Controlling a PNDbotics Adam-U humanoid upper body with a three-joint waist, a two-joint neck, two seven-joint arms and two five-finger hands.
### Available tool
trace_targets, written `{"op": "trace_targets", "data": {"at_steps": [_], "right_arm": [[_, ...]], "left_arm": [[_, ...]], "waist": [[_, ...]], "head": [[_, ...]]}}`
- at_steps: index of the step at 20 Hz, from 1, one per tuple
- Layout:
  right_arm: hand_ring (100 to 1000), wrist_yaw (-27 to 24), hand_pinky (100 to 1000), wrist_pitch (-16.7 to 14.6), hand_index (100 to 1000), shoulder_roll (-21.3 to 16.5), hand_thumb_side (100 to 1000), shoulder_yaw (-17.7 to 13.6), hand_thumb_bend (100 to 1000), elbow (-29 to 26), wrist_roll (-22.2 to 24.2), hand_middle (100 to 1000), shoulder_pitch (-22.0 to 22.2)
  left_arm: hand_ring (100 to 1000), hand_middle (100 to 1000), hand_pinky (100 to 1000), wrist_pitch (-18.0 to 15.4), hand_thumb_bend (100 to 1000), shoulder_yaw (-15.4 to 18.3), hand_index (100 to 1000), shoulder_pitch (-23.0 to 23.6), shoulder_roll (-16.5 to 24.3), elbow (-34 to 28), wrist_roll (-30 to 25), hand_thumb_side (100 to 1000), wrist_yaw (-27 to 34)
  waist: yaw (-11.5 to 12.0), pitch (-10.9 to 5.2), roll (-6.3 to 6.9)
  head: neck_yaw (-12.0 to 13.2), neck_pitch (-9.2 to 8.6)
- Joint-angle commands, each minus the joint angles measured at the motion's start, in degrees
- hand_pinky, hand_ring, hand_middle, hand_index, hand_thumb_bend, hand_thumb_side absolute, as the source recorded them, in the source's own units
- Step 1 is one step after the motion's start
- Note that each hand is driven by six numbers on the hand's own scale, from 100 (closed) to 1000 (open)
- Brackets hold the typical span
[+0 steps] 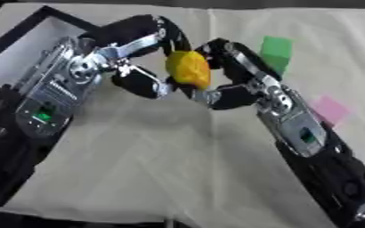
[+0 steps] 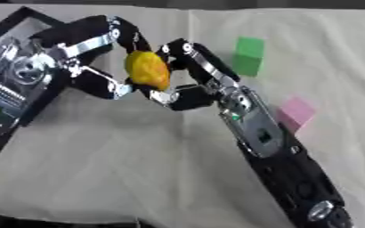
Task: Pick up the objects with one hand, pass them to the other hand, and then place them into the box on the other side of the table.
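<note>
A yellow-orange rounded object [image 1: 188, 68] hangs above the table's middle, caught between both hands. My left hand [image 1: 135, 53] comes in from the left, its fingers and thumb curled round the object's left side. From the lower right, my right hand [image 1: 234, 73] curls its fingers round the right side. A green block [image 1: 276, 53] stands on the cloth behind the right hand. To the right of the right wrist lies a pink block [image 1: 330, 109].
A black-rimmed box [image 1: 31, 26] with a pale floor sits at the far left, partly under my left forearm. A beige cloth [image 1: 154, 160] covers the table, and its dark front edge runs along the bottom.
</note>
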Motion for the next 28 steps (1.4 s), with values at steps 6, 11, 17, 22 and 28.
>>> {"op": "trace_targets", "data": {"at_steps": [6, 11, 17, 22, 28], "right_arm": [[699, 3.22, 392, 1.63, 473, -0.62, 100, -0.20, 289, 0.09, -2.34, 304, -0.53], [694, 3.83, 387, 1.82, 471, -0.68, 100, -0.14, 289, 0.05, -2.74, 302, -0.46], [692, 4.33, 384, 1.93, 470, -0.69, 100, 0.00, 291, -0.01, -3.10, 301, -0.38], [693, 3.62, 388, 1.42, 470, -0.63, 100, 0.15, 289, -0.09, -2.73, 302, -0.27], [693, 2.48, 386, 0.31, 471, -0.63, 100, 0.36, 286, -0.17, -1.02, 302, -0.23]], "left_arm": [[713, 698, 808, 1.69, 563, 0.33, 806, -1.06, 0.23, -6.96, -3.69, 192, -4.78], [717, 702, 808, 2.20, 597, 0.47, 806, -0.92, 0.44, -7.96, -5.01, 204, -5.65], [718, 701, 803, 2.31, 599, 0.63, 801, -0.81, 0.65, -8.77, -6.69, 234, -6.65], [718, 701, 799, 2.83, 591, 0.55, 803, -0.81, 0.60, -8.75, -6.27, 199, -7.75], [713, 695, 793, 3.28, 538, 0.48, 796, -0.85, 0.20, -7.60, -4.14, 141, -9.25]], "waist": [[0.23, -0.90, -0.13], [0.31, -0.92, -0.13], [0.40, -0.97, -0.17], [0.35, -0.92, -0.23], [0.25, -0.88, -0.18]], "head": [[0.16, 0.05], [0.18, 0.01], [0.13, 0.04], [0.43, 0.14], [0.55, 0.19]]}}
